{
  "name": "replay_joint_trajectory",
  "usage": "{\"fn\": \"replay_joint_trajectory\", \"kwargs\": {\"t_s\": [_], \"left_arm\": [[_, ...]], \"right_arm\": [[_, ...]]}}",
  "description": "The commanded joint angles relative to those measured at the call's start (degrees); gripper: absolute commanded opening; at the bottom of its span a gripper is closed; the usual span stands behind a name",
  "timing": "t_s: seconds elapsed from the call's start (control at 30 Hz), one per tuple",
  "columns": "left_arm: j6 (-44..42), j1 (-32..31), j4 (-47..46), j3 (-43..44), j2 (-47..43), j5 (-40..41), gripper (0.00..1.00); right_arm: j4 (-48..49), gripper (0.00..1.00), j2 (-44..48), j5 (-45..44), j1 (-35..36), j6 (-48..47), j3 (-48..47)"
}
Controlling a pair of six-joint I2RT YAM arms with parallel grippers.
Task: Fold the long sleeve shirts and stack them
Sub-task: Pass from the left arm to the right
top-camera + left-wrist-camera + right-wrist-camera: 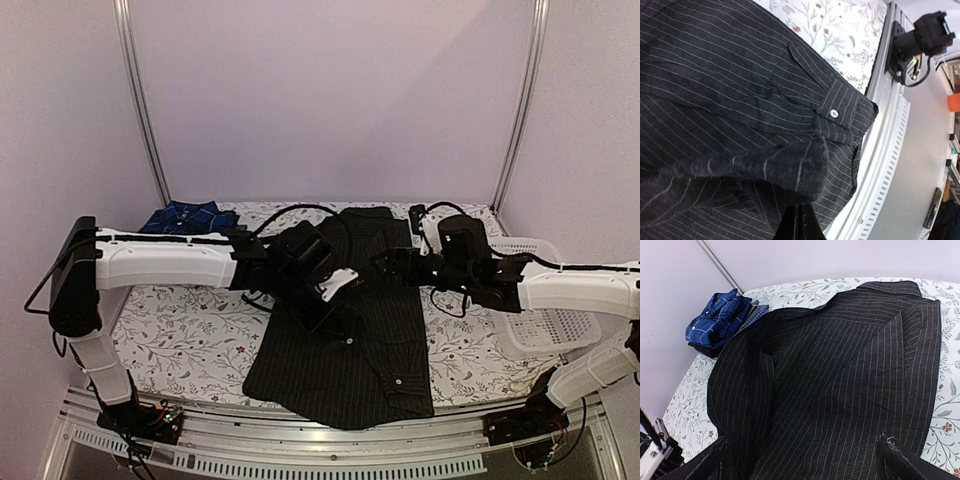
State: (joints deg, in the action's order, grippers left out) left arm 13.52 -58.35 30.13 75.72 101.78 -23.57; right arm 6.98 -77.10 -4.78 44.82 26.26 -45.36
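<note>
The black pinstriped shirt (345, 360) lies spread down the middle of the table, its hem at the near edge. My left gripper (330, 288) is over its middle, and in the left wrist view it (800, 212) is shut on a raised fold of the pinstriped cloth (785, 167). A buttoned cuff (834, 113) lies flat beyond the fold. My right gripper (397, 262) hovers over the shirt's upper right. In the right wrist view it (802, 460) is open wide and empty well above the cloth (840, 365). The folded blue plaid shirt (190, 216) sits at the back left, on something dark (702, 347).
A white mesh basket (548, 325) stands at the right edge of the table. The floral table cover (185, 345) shows on both sides of the shirt. A metal rail (890, 150) runs along the near table edge.
</note>
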Motion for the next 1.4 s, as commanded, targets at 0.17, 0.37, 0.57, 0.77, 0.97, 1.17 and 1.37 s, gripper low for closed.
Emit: {"fn": "replay_joint_trajectory", "kwargs": {"t_s": [0.17,0.37,0.57,0.77,0.97,1.17,1.37], "left_arm": [[-3.44,-3.28,1.04,5.33,4.56,2.26,0.0],[-3.42,-3.37,-1.73,4.48,5.33,-0.21,0.0],[-3.79,-3.28,-1.78,4.77,6.45,0.57,0.0],[-3.79,-3.4,-1.92,5.6,7.33,0.53,0.0],[-3.78,-3.35,-1.87,6.25,7.53,1.1,0.0],[-3.96,-3.35,-1.91,6.43,7.59,1.34,0.0],[-4.11,-3.57,-2.13,6.95,7.71,1.63,0.0]], "right_arm": [[-3.63,0.99,5.91,2.89,-0.63,4.29,5.48],[-3.73,0.96,7.25,11.86,-0.61,5.57,8.01],[-0.77,0.87,7.99,24.42,-0.2,9.05,10.72],[-0.87,0.84,5.91,25.94,2.14,10.27,10.37],[-3.27,0.79,-0.35,24.47,4.76,12.47,7.14],[-2.93,0.74,-4.08,23.36,5.37,15.21,6.46],[-3.9,0.65,-5.0,22.1,5.41,17.27,5.31]]}}
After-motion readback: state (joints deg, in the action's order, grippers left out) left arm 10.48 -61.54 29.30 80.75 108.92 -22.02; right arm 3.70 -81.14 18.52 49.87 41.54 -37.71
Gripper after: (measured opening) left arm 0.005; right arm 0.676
